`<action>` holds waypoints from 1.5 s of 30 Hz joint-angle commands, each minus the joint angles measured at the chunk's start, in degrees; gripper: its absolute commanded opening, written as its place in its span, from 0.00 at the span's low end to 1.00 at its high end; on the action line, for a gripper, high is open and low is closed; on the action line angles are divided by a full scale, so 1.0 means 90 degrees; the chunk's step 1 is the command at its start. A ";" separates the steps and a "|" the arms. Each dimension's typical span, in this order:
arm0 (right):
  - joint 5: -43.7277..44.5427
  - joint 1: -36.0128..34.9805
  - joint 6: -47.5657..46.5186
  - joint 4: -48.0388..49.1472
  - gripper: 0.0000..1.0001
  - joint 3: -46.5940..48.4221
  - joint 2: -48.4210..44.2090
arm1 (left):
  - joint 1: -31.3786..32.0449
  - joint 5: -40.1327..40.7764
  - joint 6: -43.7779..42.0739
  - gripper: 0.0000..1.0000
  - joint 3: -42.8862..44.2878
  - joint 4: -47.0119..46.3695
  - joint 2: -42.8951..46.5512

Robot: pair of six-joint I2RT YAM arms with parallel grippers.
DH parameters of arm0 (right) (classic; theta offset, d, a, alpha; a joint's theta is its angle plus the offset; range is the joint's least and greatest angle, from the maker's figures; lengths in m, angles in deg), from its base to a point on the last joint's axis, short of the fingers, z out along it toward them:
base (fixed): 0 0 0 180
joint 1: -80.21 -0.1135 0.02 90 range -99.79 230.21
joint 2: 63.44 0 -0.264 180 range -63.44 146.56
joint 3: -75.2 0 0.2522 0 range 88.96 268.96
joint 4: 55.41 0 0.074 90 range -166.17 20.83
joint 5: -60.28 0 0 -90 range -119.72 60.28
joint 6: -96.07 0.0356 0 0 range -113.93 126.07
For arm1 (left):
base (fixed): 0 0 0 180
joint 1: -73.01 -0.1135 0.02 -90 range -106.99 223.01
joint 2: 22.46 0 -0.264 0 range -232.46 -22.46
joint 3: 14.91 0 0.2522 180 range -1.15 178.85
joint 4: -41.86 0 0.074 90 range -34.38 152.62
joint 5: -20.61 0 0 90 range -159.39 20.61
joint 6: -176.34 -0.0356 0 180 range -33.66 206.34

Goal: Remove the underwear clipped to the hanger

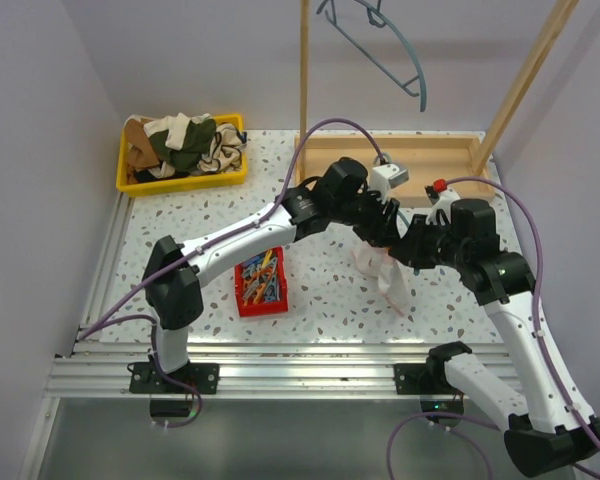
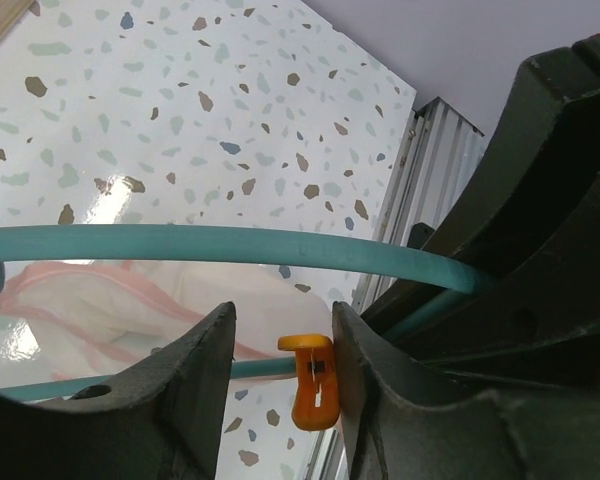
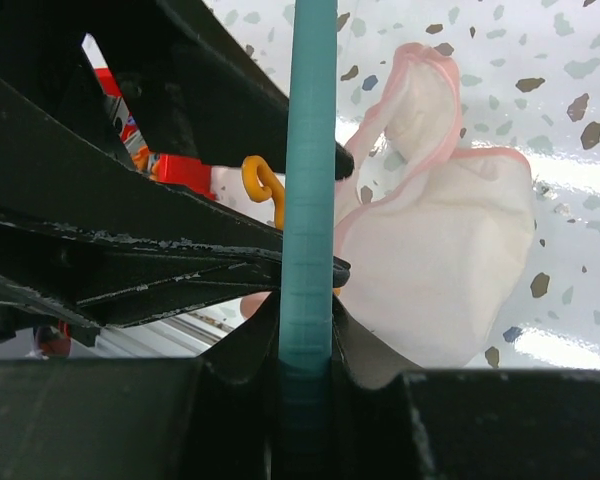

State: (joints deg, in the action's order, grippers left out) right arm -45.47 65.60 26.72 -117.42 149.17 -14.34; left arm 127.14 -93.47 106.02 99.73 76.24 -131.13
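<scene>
At your far left, the yellow bin (image 1: 130, 185) holds a heap of clothes (image 1: 185, 145). Nearer the middle of the table (image 1: 325, 300) stands a red tray (image 1: 263, 309) of clips.

Your left end effector (image 2: 282, 330) is at the teal hanger (image 2: 230, 243). Its jaws stand part-way apart on either side of the orange clip (image 2: 314, 385) on the lower bar. One finger is against the clip and a sliver of bar shows at the other, so nothing is pinched yet.

The underwear (image 3: 450, 250), a pale brief with pink trim, hangs from the hanger by that clip. It droops between your two arms over the speckled table, and you cannot tell whether its lower edge touches the surface.

To the right, your right end effector (image 3: 305, 320) is clenched on the hanger's teal bar, which runs straight up from between its fingertips.
</scene>
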 commanded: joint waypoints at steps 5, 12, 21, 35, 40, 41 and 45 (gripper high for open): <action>-0.0155 -0.0007 0.0196 0.0664 0.00 0.0283 -0.0143 | 0.0128 0.0018 -0.0448 0.39 -0.0076 0.0247 -0.0163; -0.0086 -0.0007 0.0255 0.0596 0.00 0.0264 -0.0182 | -0.0028 0.0097 -0.0458 0.30 -0.0602 0.0053 -0.0026; 0.0002 -0.0007 0.0255 0.0566 0.00 0.0283 -0.0153 | -0.0243 0.0185 -0.0420 0.20 -0.1101 -0.0172 0.0188; 0.0471 -0.0007 0.2270 0.0839 0.00 -0.0320 -0.0134 | -0.0604 0.0712 0.0704 0.17 -0.1542 -0.1637 0.0794; 0.0597 -0.0007 0.4022 0.1210 0.00 -0.0956 -0.0640 | -0.0614 0.1267 0.0528 0.16 -0.1560 -0.1792 0.1038; 0.0665 -0.0007 0.4566 0.1201 0.00 -0.1102 -0.0767 | -0.0614 0.1375 0.0518 0.16 -0.1744 -0.1880 0.1241; 0.0735 0.0002 0.5829 0.1404 0.00 -0.1493 -0.1217 | -0.0614 0.1864 0.0693 0.17 -0.2457 -0.2709 0.1838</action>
State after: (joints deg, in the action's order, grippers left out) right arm -43.00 65.14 65.69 -106.80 137.76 -23.08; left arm 122.62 -83.46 111.22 80.45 61.14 -121.97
